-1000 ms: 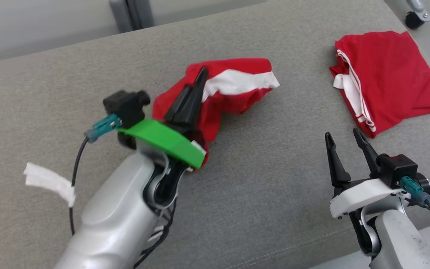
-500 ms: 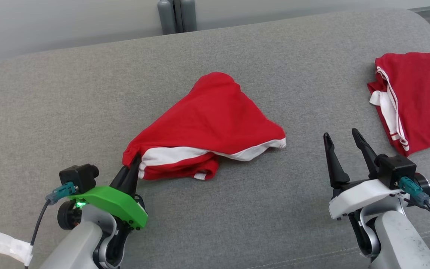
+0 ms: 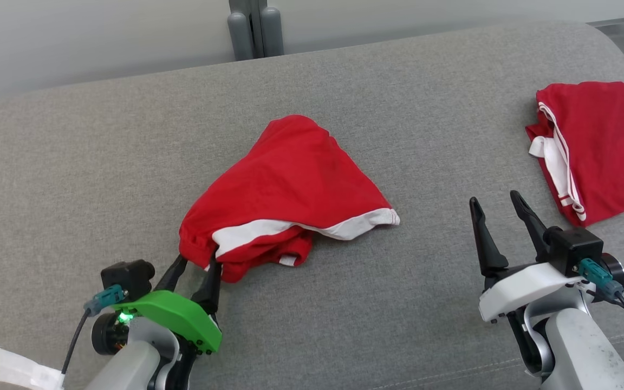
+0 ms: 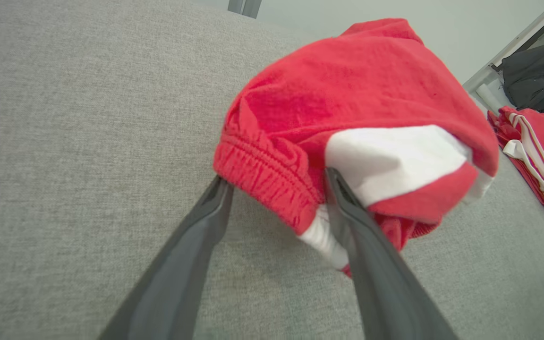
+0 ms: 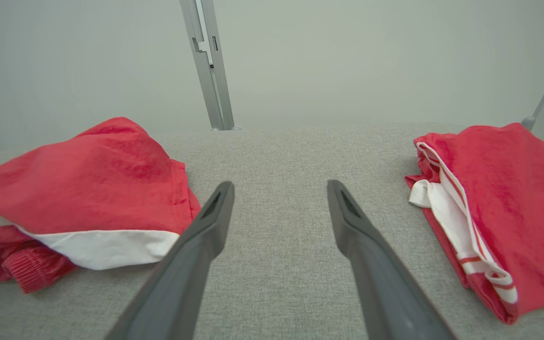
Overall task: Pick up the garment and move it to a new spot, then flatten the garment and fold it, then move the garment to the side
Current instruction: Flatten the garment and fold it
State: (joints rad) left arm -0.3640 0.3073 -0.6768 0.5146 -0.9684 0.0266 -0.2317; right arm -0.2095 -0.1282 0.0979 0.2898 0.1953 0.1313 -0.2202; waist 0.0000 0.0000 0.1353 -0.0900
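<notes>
**Head view.** The left gripper [image 3: 198, 261] is seen at the lower left with its two dark fingers parted. The red garment [image 3: 290, 179], trimmed with a white band, lies crumpled on the grey cushion [image 3: 128, 151] directly ahead of those fingertips, its nearest edge touching them. The right gripper [image 3: 494, 199] is shown at the lower right, released and empty, with bare cushion between its fingers. The garment is found well to this gripper's left. A second red garment [image 3: 604, 146], folded, is placed ahead of it and to its right.

**Left wrist view.** The left gripper [image 4: 276, 178] is seen spread open. The gathered elastic waistband [image 4: 262, 167] of the garment [image 4: 357, 85] sits between the two fingertips. One finger [image 4: 187, 245] is met by the waistband's end at its tip, and the other is overlapped by cloth. No clamping of the fabric is seen. The second red garment [image 4: 536, 141] is visible far off to the right.

**Right wrist view.** The right gripper [image 5: 280, 186] is held wide open above the cushion [image 5: 276, 151], nothing being grasped. The garment [image 5: 88, 179] is seen to the left of the fingers, near the left one. The second red garment [image 5: 498, 189] is seen to the right, apart from the right finger.
</notes>
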